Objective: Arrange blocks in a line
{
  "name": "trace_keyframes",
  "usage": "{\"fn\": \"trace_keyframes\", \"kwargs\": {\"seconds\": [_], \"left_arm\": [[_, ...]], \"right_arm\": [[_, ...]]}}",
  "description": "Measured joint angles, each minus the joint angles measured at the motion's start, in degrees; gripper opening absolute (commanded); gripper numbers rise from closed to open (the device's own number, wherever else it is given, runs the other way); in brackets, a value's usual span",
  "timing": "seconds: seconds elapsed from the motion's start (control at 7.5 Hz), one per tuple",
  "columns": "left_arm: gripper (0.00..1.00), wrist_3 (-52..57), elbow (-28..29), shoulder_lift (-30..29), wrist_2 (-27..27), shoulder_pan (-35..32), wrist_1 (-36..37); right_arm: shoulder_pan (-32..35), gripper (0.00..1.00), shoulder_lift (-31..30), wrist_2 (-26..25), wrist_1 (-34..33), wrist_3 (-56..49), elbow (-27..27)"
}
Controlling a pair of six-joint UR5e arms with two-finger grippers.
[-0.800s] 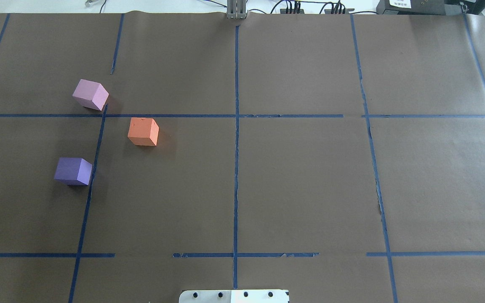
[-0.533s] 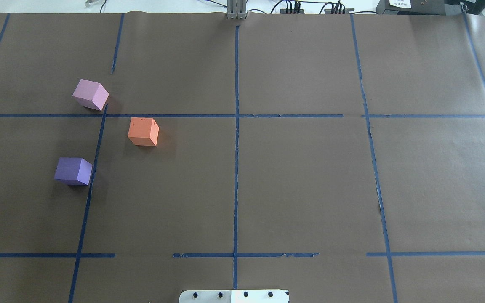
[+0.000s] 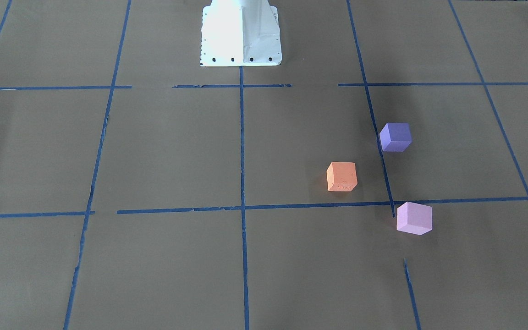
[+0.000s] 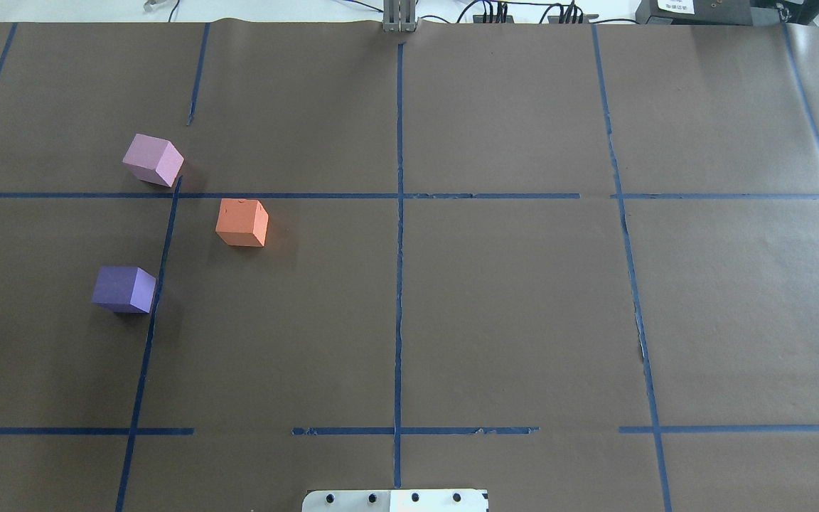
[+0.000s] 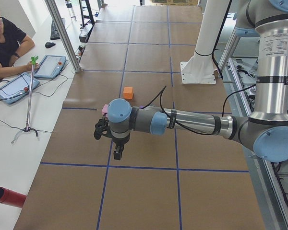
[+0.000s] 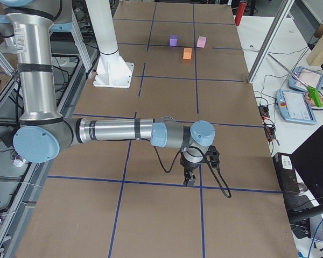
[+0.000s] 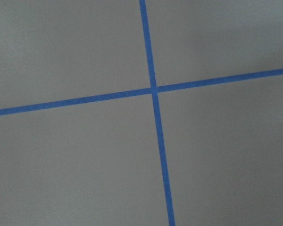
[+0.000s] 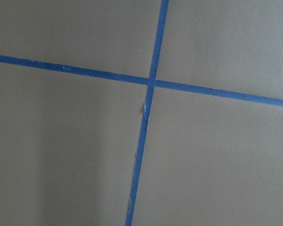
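Three cubes lie apart on the brown paper on the robot's left side, in a loose triangle rather than a row. The pale pink-lilac block (image 4: 153,160) (image 3: 414,218) is farthest from the base. The orange block (image 4: 242,222) (image 3: 342,176) sits nearer the middle. The violet-blue block (image 4: 124,289) (image 3: 395,136) is nearest the base. My left gripper (image 5: 116,153) hangs over the table's left end, away from the blocks; my right gripper (image 6: 189,180) hangs over the far right end. Both show only in side views, so I cannot tell whether they are open or shut.
Blue tape grid lines (image 4: 399,213) cross the paper. The white robot base (image 3: 240,34) stands at the robot's edge. An operator (image 5: 2,40) sits beside tablets (image 5: 50,66) off the table's far side. A red cylinder (image 5: 9,197) lies off the left end.
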Motion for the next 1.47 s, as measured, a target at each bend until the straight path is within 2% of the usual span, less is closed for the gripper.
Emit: {"fn": "trace_keyframes", "kwargs": {"seconds": [0.27, 0.53, 0.8, 0.93, 1.2, 1.47], "left_arm": [[1.0, -10.01, -5.02, -7.33, 0.16, 6.55, 6.45], [1.0, -22.4, -5.15, -17.34, 0.03, 14.31, 12.15], [1.0, -35.23, -2.91, -24.91, -0.16, 22.63, 12.9], [1.0, -40.33, -0.76, -27.83, -0.04, 26.47, 11.9], [1.0, -50.53, 5.97, -32.06, 0.62, 32.55, 5.08], [1.0, -57.34, 11.01, -33.57, 5.59, 38.21, -1.77]], "right_arm": [[0.0, 1.0, 0.0, 0.0, 0.0, -0.02, -0.01], [0.0, 1.0, 0.0, 0.0, 0.0, -0.02, -0.01], [0.0, 1.0, 0.0, 0.0, 0.0, 0.0, -0.01], [0.0, 1.0, 0.0, 0.0, 0.0, 0.0, -0.01], [0.0, 1.0, 0.0, 0.0, 0.0, -0.02, -0.01], [0.0, 1.0, 0.0, 0.0, 0.0, -0.02, -0.01]]}}
